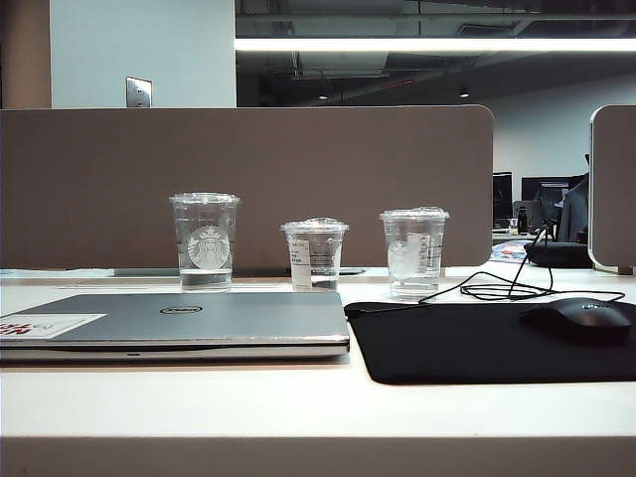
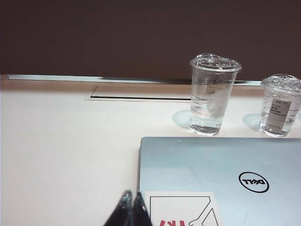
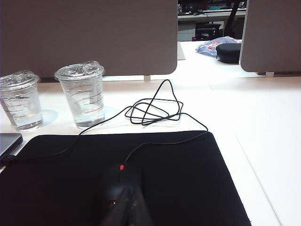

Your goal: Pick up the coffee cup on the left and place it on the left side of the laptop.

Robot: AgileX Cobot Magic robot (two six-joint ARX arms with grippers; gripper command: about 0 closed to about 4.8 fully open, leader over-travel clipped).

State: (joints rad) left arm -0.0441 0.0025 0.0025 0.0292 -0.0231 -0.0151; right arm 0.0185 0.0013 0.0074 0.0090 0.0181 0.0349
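Right, the coffee cup stands upright at the far left of the row of three cups, just beyond the far edge of the closed laptop, with a little clear liquid at its bottom and its lid on. Next along, the shorter labelled cup sits in the middle, and the third clear cup stands to the right, behind the black mouse pad. A black mouse rests on that pad, its cable looping away across the white table.

Over to the left gripper: its fingertips are pressed together, holding nothing, raised above the table, short of the laptop and its red-and-white sticker. The coffee cup lies well apart from it, farther off and to the right, past the laptop's lid.

The right gripper hangs over the mouse at the near edge of the pad; its dark tips blend into the mouse, but they are together.
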